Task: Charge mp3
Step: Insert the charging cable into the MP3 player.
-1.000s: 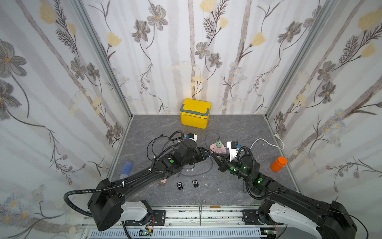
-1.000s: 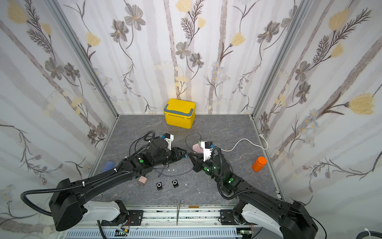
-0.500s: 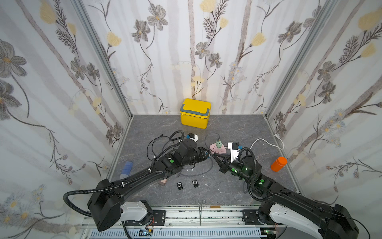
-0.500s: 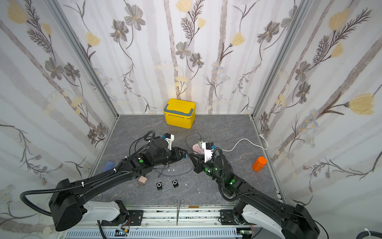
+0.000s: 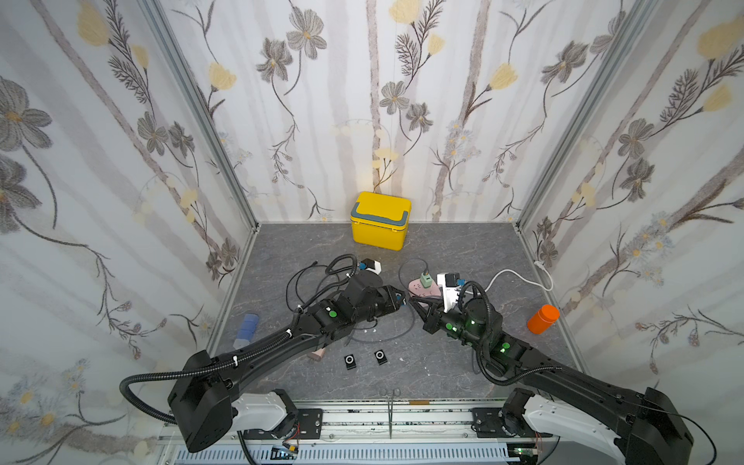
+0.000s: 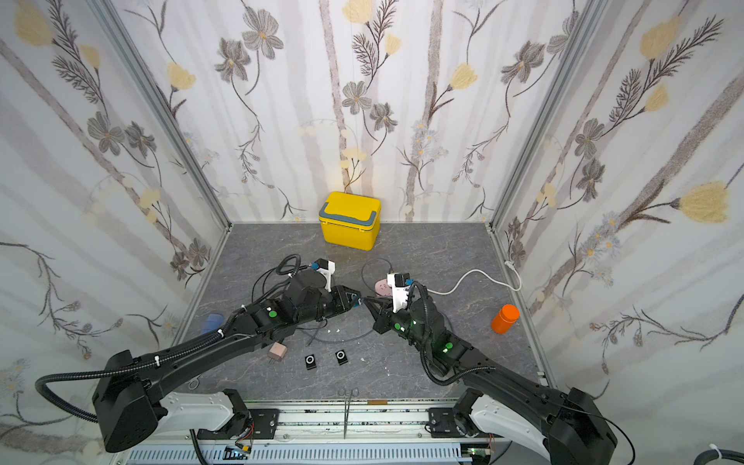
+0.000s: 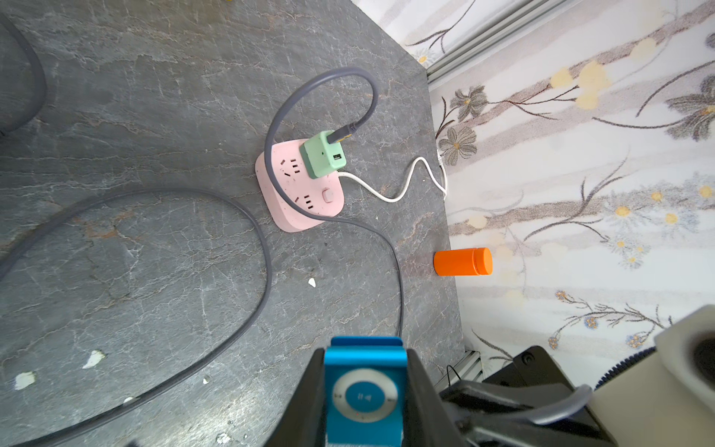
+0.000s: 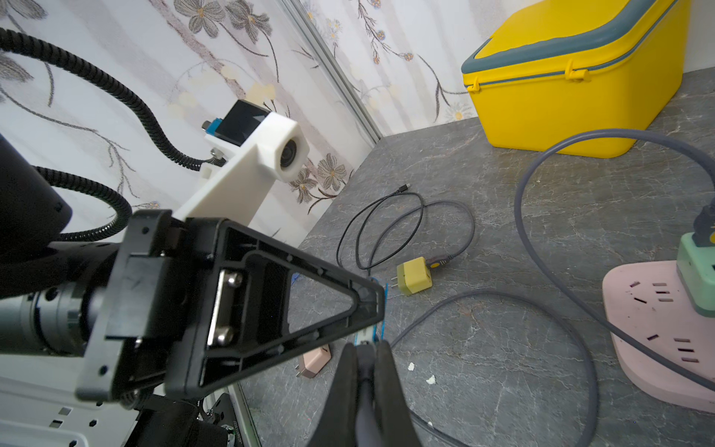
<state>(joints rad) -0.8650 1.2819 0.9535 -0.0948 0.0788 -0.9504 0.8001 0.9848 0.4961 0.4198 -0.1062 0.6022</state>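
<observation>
One blue mp3, play/pause mark on its wheel, is clamped in the left gripper above the counter's middle. The right gripper is closed on the end of one grey cable, just beside the mp3. The cable is plugged into one green adapter on one pink power strip. Two black players are seen near the front edge.

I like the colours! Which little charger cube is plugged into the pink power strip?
The green charger cube, standing in the pink power strip. The yellow cube and the beige cube lie loose, unplugged.
</observation>
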